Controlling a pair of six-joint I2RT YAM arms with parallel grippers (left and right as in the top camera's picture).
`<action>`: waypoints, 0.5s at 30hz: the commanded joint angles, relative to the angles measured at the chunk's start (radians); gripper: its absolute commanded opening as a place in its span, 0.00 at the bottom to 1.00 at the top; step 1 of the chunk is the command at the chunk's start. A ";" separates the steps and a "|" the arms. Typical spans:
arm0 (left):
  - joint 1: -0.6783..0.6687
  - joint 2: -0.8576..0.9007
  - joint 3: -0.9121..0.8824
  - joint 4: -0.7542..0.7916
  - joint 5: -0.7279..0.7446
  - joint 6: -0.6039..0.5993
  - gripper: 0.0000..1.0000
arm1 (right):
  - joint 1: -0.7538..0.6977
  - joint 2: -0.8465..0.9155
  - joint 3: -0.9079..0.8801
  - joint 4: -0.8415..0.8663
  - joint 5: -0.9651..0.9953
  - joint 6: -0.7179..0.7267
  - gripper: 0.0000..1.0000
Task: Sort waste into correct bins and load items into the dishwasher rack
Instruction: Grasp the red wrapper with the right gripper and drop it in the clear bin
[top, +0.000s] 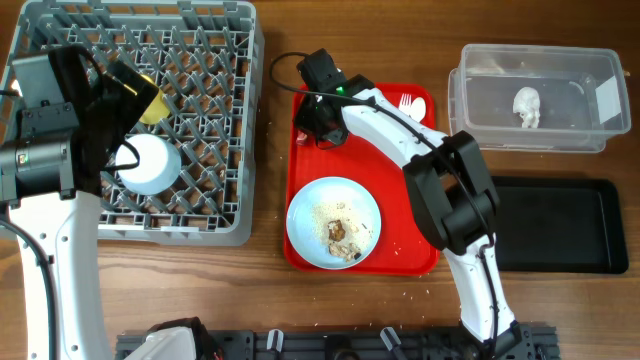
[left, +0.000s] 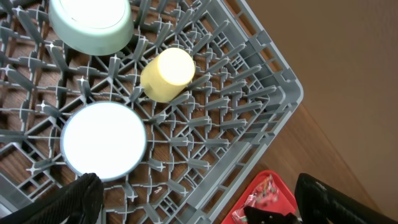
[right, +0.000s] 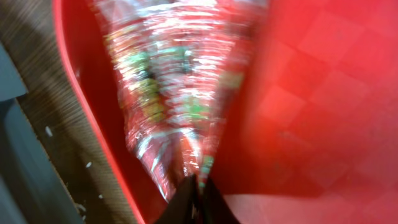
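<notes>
Rack: the grey dishwasher rack (top: 215, 215) fills the far left of the counter (top: 265, 300). It holds a pale green bowl (left: 90, 25) and a light blue bowl (left: 104, 140), both bottom up. A yellow cup (left: 166, 74) sits tilted among the pegs between them.
Left arm: the left arm (top: 60, 140) hangs over the rack and hides the green bowl from overhead.
Left jaws: released. The dark fingers (left: 81, 199) are spread wide with nothing between them, and the light blue bowl is just beside the left one.
Red tray: the red serving tray (top: 400, 250) sits just right of the rack, with a strip of counter between them. Its near left holds the pale blue plate (top: 305, 215) with the food scraps (top: 340, 232) on it. The white fork and spoon (top: 410, 103) lie at its far right corner.
In the way: the right arm (top: 385, 125) crosses the far half of the tray, close beside the fork and spoon. Its dark elbow (top: 455, 195) overhangs the tray's right edge.
Wrapper: the red snack wrapper (right: 168, 93) lies in the tray's far left corner against the raised rim. It is blurred in the wrist view.
Right jaws: clenched on the wrapper's narrow end, where the dark fingertips (right: 186, 202) meet. The wrapper fans out ahead of them.
Bins: the clear tub (top: 480, 100) stands at the far right with the white napkin (top: 527, 107) inside. The black tray (top: 555, 225) lies just nearer, well apart from the wrapper.
</notes>
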 joint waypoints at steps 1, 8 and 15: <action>0.005 -0.004 0.003 0.002 -0.013 -0.009 1.00 | -0.052 -0.017 0.028 -0.011 0.029 0.012 0.04; 0.005 -0.004 0.003 0.002 -0.013 -0.009 1.00 | -0.492 -0.443 0.040 -0.195 0.151 -0.087 0.04; 0.005 -0.004 0.003 0.002 -0.013 -0.009 1.00 | -0.819 -0.427 -0.010 -0.325 0.163 -0.164 1.00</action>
